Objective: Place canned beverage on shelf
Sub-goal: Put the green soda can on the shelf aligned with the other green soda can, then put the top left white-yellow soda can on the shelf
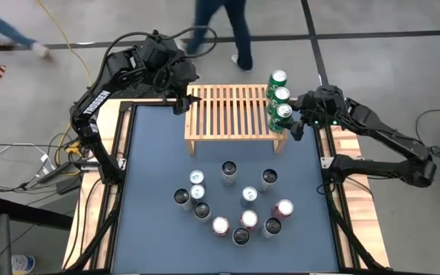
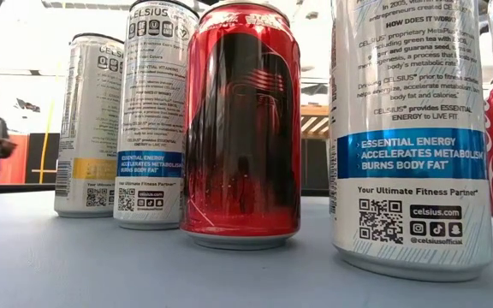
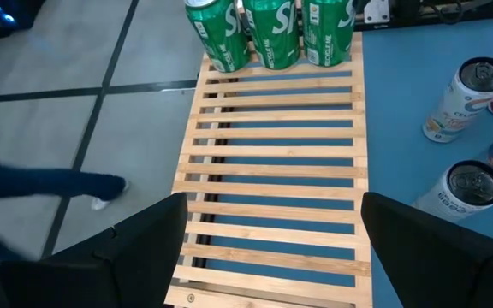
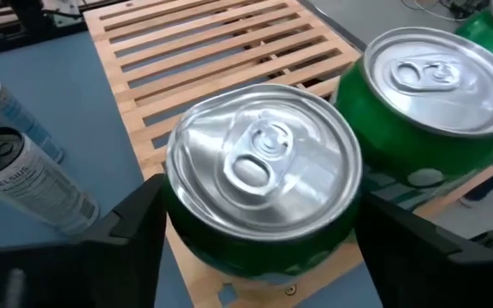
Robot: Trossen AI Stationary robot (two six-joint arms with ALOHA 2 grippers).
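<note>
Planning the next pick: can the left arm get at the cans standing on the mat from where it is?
Probably yes: the left claw hangs open at the shelf's left end, with bare mat between it and the cans.

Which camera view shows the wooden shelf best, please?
The left wrist view: the shelf fills it, every slat clear, three green cans at its far end. The high view shows it whole but small. The right wrist view shows part behind a can. The low view shows only a glimpse behind cans.

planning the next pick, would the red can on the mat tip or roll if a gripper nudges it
The red can is tall on a narrow base, so a high nudge probably tips it. Once down, its round wall would likely roll. The glossy surface may slip in a loose grip.
</note>
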